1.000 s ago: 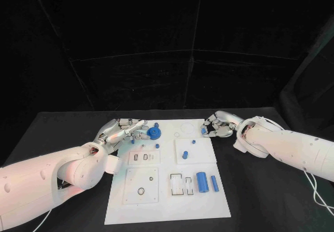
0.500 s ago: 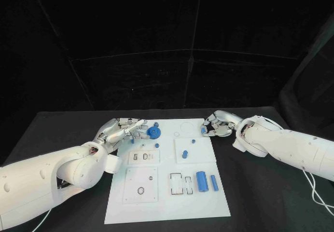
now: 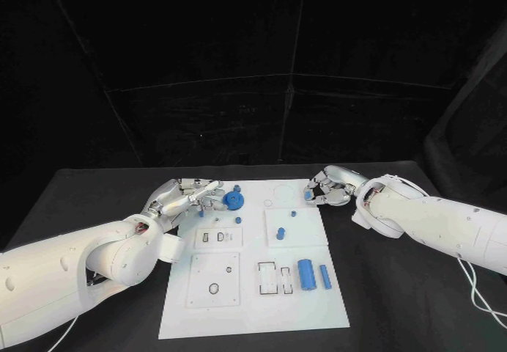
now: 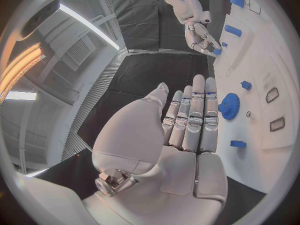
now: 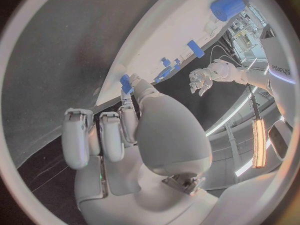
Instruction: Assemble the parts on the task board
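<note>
Task board (image 3: 253, 293): flat white plate; toothed blue gear (image 3: 234, 199), round cylinder (image 3: 306, 275).

The right robot hand (image 3: 330, 192) hides most of a small blue part (image 3: 310, 196).

One readable mark for you: "sharpa", dark letters on white torso (image 5: 282, 70) of robot, seen at edge of right wrist view. Nothing legible for you on task board (image 3: 253, 293), blue parts or desk.
</note>
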Available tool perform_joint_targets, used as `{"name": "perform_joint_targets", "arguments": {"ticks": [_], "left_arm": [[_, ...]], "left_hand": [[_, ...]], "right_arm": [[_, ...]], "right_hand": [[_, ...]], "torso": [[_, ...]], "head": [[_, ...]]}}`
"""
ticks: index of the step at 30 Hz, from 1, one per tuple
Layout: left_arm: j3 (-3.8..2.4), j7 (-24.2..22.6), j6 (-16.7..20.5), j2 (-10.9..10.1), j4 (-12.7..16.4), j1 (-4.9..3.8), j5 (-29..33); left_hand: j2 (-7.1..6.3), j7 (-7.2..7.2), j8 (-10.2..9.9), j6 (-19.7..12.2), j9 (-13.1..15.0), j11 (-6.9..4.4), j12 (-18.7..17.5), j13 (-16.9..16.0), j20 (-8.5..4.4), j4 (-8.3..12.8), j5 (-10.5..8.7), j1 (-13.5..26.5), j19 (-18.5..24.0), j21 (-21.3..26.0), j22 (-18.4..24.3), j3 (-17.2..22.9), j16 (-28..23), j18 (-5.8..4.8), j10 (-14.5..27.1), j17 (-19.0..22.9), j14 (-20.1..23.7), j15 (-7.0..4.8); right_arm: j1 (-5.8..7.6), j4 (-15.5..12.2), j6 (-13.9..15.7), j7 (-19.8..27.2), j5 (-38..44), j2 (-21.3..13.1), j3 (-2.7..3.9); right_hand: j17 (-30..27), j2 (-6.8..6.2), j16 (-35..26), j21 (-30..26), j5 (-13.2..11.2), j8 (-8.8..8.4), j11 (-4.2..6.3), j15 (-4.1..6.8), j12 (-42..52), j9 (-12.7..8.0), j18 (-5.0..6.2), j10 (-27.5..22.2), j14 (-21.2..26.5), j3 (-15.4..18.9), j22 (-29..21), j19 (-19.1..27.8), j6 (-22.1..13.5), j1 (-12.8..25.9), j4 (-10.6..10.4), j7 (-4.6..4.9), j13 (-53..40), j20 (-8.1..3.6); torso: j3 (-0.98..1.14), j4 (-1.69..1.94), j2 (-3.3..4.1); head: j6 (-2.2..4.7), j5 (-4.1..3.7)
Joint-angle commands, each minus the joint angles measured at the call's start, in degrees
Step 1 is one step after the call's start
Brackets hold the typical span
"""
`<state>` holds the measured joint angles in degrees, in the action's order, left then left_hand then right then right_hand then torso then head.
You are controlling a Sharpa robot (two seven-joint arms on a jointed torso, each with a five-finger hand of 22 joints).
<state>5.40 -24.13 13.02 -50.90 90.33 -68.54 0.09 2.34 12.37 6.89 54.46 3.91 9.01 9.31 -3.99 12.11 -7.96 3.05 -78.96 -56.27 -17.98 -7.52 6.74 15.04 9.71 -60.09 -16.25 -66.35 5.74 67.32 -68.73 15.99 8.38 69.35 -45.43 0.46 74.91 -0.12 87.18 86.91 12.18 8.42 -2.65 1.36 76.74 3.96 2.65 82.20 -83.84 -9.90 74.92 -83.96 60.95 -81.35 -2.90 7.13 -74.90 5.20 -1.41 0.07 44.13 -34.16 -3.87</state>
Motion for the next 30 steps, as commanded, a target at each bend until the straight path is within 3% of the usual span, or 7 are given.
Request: {"name": "perform_joint_targets", "arguments": {"ticks": [1,8,16,21,29,30], "left_arm": [[-0.04,0.4,-0.5,-0.2,0.2,-0.05,-0.2],[-0.04,0.4,-0.3,-0.6,0.7,-0.08,-0.2],[-0.04,0.3,-0.1,-1.0,0.8,-0.11,-0.2],[-0.05,0.1,-0.1,-1.3,0.7,-0.19,-0.2],[-0.06,-0.2,-0.1,-1.7,0.7,-0.43,-0.2],[-0.06,-0.2,-0.1,-1.7,0.7,-0.46,-0.2]], "left_hand": [[-0.05,0.05,-0.4,-0.2,0.0,-0.03,-0.3,0.1,-0.05,0.1,0.05,-0.5,0.3,0.4,0.1,0.2,-0.3,0.75,0.4,0.0,0.4,-0.05],[-0.05,0.05,-0.4,-0.2,0.0,-0.03,-0.3,0.1,-0.05,0.1,0.05,-0.5,0.3,0.4,0.1,0.2,-0.3,0.75,0.4,0.0,0.4,-0.05],[-0.07,0.06,-0.4,-0.2,0.0,-0.02,-0.3,0.1,-0.05,0.1,0.05,-0.5,0.3,0.4,0.1,0.2,-0.3,0.75,0.4,-0.1,0.4,-0.05],[-0.08,0.06,-0.4,-0.3,0.0,-0.02,-0.3,0.1,-0.05,0.1,0.05,-0.5,0.3,0.4,0.1,0.3,-0.3,0.75,0.4,-0.1,0.5,-0.04],[-0.09,0.06,-0.4,-0.3,0.0,-0.02,-0.3,0.1,-0.06,0.1,0.05,-0.5,0.3,0.4,0.1,0.3,-0.3,0.75,0.4,-0.1,0.5,-0.05],[-0.09,0.06,-0.4,-0.3,0.0,-0.02,-0.3,0.1,-0.06,0.1,0.05,-0.5,0.3,0.4,0.1,0.3,-0.3,0.75,0.4,-0.1,0.5,-0.05]], "right_arm": [[0.1,-1.6,5.1,-1.2,1.5,-0.5,0.04],[0.16,-6.9,8.7,-2.5,1.7,-2.3,0.09],[0.27,-13.8,11.7,-7.2,2.7,-2.9,0.13],[0.3,-16.8,12.5,-11.5,4.6,-0.6,0.12],[0.16,-18.0,11.6,-15.5,8.0,5.1,0.06],[0.01,-18.0,11.4,-16.0,8.7,5.9,0.05]], "right_hand": [[9.6,0.33,0.2,0.2,0.7,-0.13,0.58,0.43,0.1,0.0,-0.98,0.0,-5.0,-0.3,7.9,-1.2,0.7,1.2,-0.5,-0.29,-3.3,-0.49],[9.6,0.4,0.2,0.2,0.9,-0.22,0.6,0.45,0.1,0.0,-1.01,-0.1,-5.0,-0.4,8.0,-1.3,0.7,1.4,-0.6,-0.31,-3.2,-0.51],[9.6,0.56,0.3,0.3,1.1,-0.31,0.63,0.48,0.1,0.0,-1.04,0.0,-5.0,-0.6,8.1,-1.4,0.8,1.6,-0.7,-0.34,-3.2,-0.54],[9.5,0.67,0.2,0.3,1.1,-0.32,0.65,0.49,-0.1,0.0,-1.02,-0.1,-4.9,-0.7,8.1,-1.3,0.9,1.7,-0.8,-0.36,-3.1,-0.55],[9.3,0.78,0.1,0.2,1.2,-0.33,0.69,0.52,-0.2,0.0,-1.01,-0.2,-4.9,-0.8,8.0,-1.3,1.0,1.7,-0.8,-0.42,-3.0,-0.57],[9.3,0.78,0.1,0.2,1.2,-0.33,0.69,0.52,-0.2,0.0,-1.01,-0.2,-4.9,-0.8,8.0,-1.3,1.0,1.7,-0.8,-0.42,-3.0,-0.57]], "torso": [[-0.05,-0.02,-0.11],[-0.19,0.06,-0.27],[-0.76,0.34,-0.99],[-1.19,0.61,-1.42],[-1.54,0.96,-1.7],[-1.5,0.92,-1.69]], "head": [[0.03,-0.14],[0.34,-0.27],[0.1,0.14],[-0.42,0.93],[-1.37,2.33],[-1.4,2.48]]}}
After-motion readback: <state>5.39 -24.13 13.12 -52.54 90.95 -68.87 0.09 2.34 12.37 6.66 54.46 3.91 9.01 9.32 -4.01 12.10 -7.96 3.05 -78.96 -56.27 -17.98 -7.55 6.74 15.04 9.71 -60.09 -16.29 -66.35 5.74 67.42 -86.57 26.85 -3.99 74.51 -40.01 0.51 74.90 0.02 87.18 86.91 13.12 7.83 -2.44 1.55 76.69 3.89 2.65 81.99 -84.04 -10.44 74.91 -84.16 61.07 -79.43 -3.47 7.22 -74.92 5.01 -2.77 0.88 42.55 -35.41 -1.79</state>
